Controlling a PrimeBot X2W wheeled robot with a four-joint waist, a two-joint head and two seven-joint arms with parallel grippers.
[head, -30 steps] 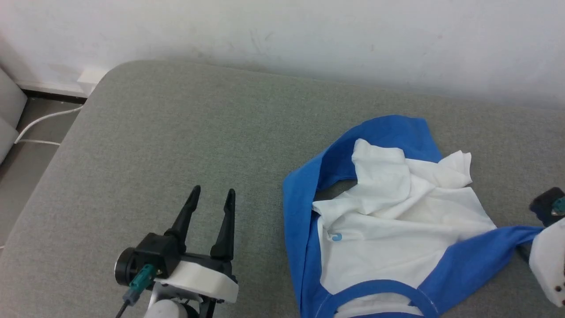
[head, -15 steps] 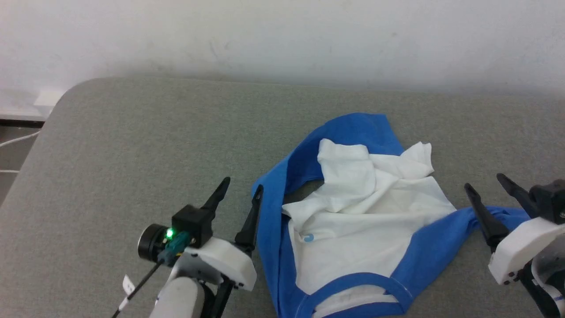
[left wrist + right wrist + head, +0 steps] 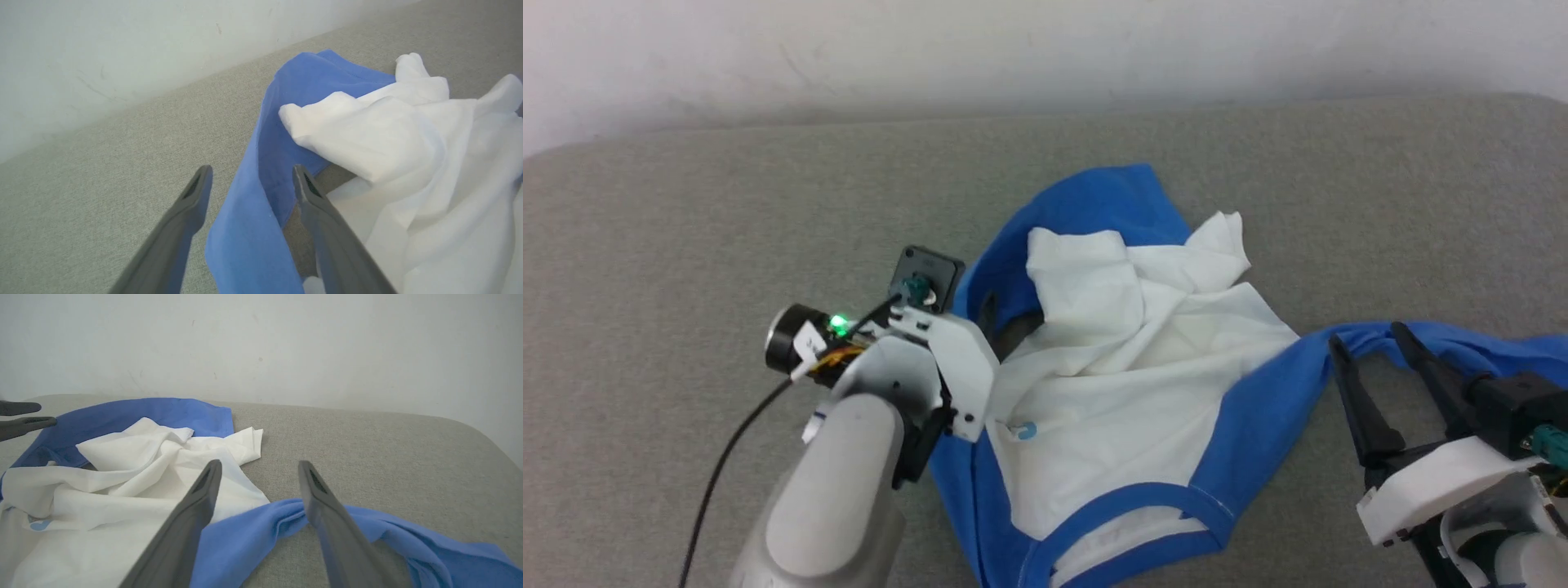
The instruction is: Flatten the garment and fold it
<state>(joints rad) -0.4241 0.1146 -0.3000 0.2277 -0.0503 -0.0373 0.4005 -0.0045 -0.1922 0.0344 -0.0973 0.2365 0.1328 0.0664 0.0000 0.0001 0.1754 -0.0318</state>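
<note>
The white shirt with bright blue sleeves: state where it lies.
The shirt lies crumpled on the grey fabric surface, right of centre in the head view, between the left gripper and right gripper.

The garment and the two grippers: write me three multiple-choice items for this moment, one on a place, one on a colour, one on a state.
1. Where are the right gripper's fingertips?
A. Over a blue sleeve of the garment.
B. Over the collar trim.
C. Clear of the garment altogether.

2. What colour is the garment's body?
A. Grey.
B. Red.
C. White.

3. How does the left gripper stand?
A. Shut on white cloth.
B. Open, with blue cloth showing between its fingers.
C. Shut and empty.

Key:
1 A: the head view shows its fingers over the sleeve that trails to the robot's right.
2 C: the crumpled middle is white.
3 B: the left wrist view shows the jaws apart with blue cloth between them.
</note>
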